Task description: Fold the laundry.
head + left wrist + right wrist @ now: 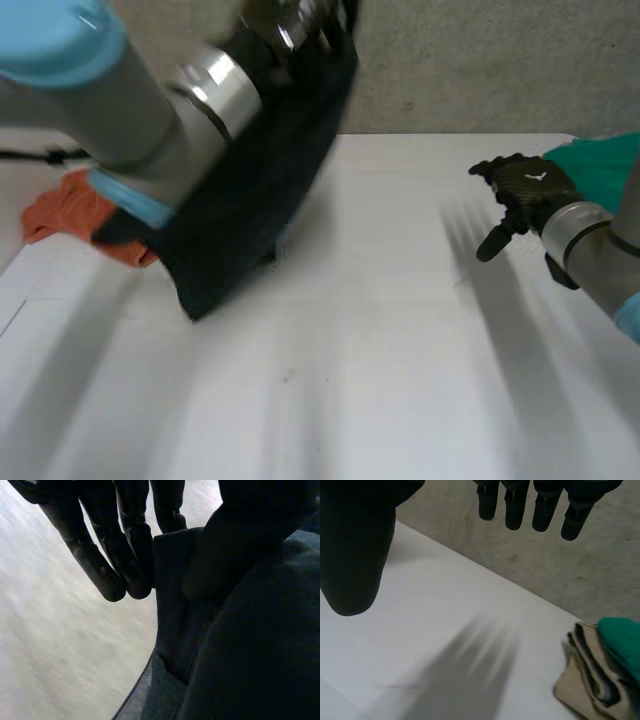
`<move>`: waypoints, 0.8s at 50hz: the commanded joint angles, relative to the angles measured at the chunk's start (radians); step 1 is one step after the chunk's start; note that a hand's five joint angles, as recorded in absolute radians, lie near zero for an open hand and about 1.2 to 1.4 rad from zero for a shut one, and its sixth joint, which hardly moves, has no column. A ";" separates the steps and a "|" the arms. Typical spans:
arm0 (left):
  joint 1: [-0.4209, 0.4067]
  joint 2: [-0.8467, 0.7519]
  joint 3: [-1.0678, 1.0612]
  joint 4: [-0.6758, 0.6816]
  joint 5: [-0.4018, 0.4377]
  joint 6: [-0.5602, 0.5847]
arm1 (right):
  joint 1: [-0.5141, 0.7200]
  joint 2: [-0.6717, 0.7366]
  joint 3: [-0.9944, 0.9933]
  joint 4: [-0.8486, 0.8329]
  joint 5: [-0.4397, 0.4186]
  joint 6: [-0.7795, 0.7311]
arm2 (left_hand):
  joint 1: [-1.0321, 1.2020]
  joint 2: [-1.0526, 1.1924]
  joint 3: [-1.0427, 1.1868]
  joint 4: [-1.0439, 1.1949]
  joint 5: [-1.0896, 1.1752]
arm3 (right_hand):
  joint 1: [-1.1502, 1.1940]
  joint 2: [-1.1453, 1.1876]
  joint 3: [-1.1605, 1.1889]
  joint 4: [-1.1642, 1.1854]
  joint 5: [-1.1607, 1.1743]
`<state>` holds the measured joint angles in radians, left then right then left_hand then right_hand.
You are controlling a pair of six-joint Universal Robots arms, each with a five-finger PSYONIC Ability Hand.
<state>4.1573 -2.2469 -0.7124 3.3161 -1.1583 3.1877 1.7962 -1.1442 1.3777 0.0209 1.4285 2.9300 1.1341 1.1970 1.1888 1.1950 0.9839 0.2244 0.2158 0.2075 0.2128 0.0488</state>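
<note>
Pinching with straight fingers [107,577] and thumb of the left hand [132,535], holding the dark garment [250,200] up over the table's [380,360] left, probably for shaking out; hovering the right hand [525,190] spread, empty, at right.

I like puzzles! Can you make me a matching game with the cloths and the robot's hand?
Things:
1. dark cloth
2. orange cloth
3. green cloth
4. right hand

Places or states:
A. open, holding nothing
B. by the right arm
C. pinched in the left hand
D. on the table by the left arm

Pairs: 1-C, 2-D, 3-B, 4-A.
</note>
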 commanded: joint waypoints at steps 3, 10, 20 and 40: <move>-0.071 -0.128 -0.151 -0.043 0.075 0.024 | -0.060 0.003 -0.017 0.007 -0.065 0.008 | -0.613 -0.676 -0.668 -0.674 -0.637 | -0.050 -0.041 -0.033 -0.038 -0.049; -0.051 -0.047 -0.205 -0.095 -0.006 0.063 | -0.049 0.001 -0.008 0.010 -0.112 -0.035 | -0.918 -0.981 -0.972 -0.979 -0.942 | -0.050 -0.041 -0.033 -0.038 -0.049; -0.017 0.279 -0.540 -0.293 -0.346 0.150 | -0.023 -0.063 0.099 0.028 -0.338 -0.426 | -0.912 -0.975 -0.967 -0.973 -0.936 | -0.050 -0.041 -0.033 -0.038 -0.049; 0.182 0.396 -1.108 -0.297 -0.307 0.336 | 0.104 0.173 0.161 -0.136 -0.378 -0.649 | -0.773 -0.836 -0.828 -0.834 -0.797 | 0.247 0.255 0.264 0.258 0.248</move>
<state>4.2734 -1.7878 -1.8061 2.9747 -1.5001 3.4945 1.8699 -1.0475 1.5553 -0.0197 1.0373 2.2723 0.4334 0.4313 0.4322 0.4282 0.2545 0.3869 0.3658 0.3881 0.3860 0.2240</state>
